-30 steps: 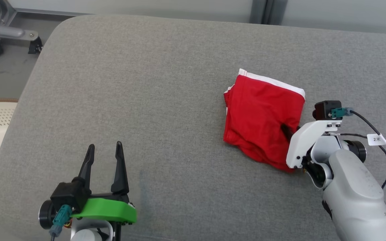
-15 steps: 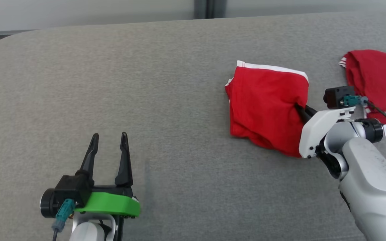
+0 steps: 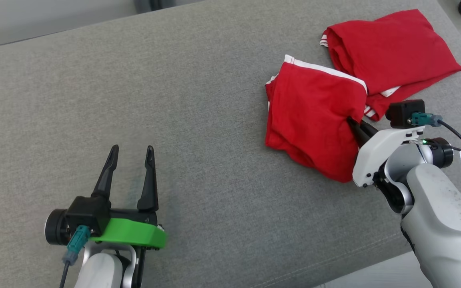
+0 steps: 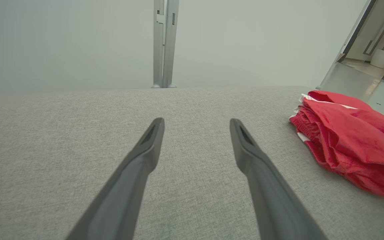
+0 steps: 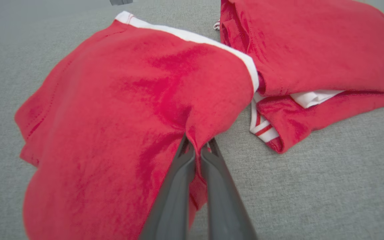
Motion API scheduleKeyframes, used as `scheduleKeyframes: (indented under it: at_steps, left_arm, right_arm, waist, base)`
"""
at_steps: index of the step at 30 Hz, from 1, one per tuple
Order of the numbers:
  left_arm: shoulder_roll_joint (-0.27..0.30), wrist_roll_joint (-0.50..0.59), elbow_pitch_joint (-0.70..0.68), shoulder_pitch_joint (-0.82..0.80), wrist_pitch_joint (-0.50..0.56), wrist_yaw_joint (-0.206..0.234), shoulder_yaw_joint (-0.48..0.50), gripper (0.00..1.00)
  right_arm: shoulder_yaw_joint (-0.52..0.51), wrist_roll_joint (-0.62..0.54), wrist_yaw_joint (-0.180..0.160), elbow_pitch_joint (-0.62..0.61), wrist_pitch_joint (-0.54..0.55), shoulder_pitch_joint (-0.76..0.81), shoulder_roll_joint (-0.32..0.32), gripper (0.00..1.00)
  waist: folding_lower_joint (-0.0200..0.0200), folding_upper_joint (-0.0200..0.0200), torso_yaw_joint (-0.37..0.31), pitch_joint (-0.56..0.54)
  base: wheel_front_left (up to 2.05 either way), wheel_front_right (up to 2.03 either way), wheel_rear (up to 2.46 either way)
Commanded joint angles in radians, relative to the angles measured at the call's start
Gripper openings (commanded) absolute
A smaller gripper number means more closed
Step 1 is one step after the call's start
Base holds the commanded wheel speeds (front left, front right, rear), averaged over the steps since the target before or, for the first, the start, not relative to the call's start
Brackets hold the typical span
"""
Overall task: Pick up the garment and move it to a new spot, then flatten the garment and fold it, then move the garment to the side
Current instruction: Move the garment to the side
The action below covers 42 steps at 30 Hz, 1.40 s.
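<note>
From my head camera, the grey cushion (image 3: pixel 174 100) spreads under both my arms. The garment (image 3: pixel 310 116), red with a white band along its far edge, lies folded on the cushion's right part. My right gripper (image 3: pixel 352 122) reaches in from the cushion's near right side. Its two dark fingers are pressed together on a pucker of cloth at the garment's right edge, the tips buried in the fold. A second red garment (image 3: pixel 386 52) lies at the cushion's far right corner, and the pinched garment's far right corner touches it. My left gripper (image 3: pixel 132 149) is over the cushion's near left part, fingers spread with nothing between them, well apart from both garments.

From my left wrist, the left gripper (image 4: pixel 197 121) stands spread wide above bare cushion (image 4: pixel 78 133) weave. The garment (image 4: pixel 342 156) is a layered red heap at the cushion's right side; I cannot tell there where it ends and the other piece begins. Beyond the cushion's far edge a grey post (image 4: pixel 164 43) stands against a pale wall.

From my right wrist, the right gripper (image 5: pixel 197 146) is clamped on a raised ridge of the garment (image 5: pixel 128 100), the cloth tenting up to the tips. The second red garment (image 5: pixel 312 50) lies beyond it on the cushion (image 5: pixel 312 186), its striped white hem just beside the pinched edge.
</note>
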Motion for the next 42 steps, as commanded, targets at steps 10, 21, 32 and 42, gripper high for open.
scheduleKeyframes:
  at_steps: [10,21,32,42]
  left_arm:
    - [0.001,-0.012,0.012,-0.016,-0.002,0.01,-0.007,1.0]
    - [-0.011,-0.029,0.004,-0.007,-0.003,0.013,-0.016,1.0]
    - [-0.016,-0.014,-0.018,-0.025,-0.003,0.012,-0.038,1.0]
    - [-0.018,0.0,-0.024,-0.034,-0.003,0.009,-0.055,1.0]
  right_arm:
    - [0.015,-0.056,-0.001,0.024,-0.011,-0.108,-0.047,0.0]
    - [0.049,-0.066,-0.001,0.078,0.127,-0.239,-0.254,0.0]
    - [0.009,-0.103,-0.001,0.247,0.178,-0.352,-0.441,0.0]
    - [0.005,-0.213,-0.001,0.294,0.121,-0.391,-0.509,0.16]
  waist:
    - [0.0,-0.0001,0.045,0.02]
    - [0.0,-0.0001,0.156,0.017]
    - [0.0,-0.0001,0.259,0.076]
    - [0.0,-0.0001,0.291,0.11]
  base:
    - [0.0,0.0,0.0]
    - [0.0,0.0,0.0]
    - [0.0,0.0,0.0]
    - [0.0,0.0,0.0]
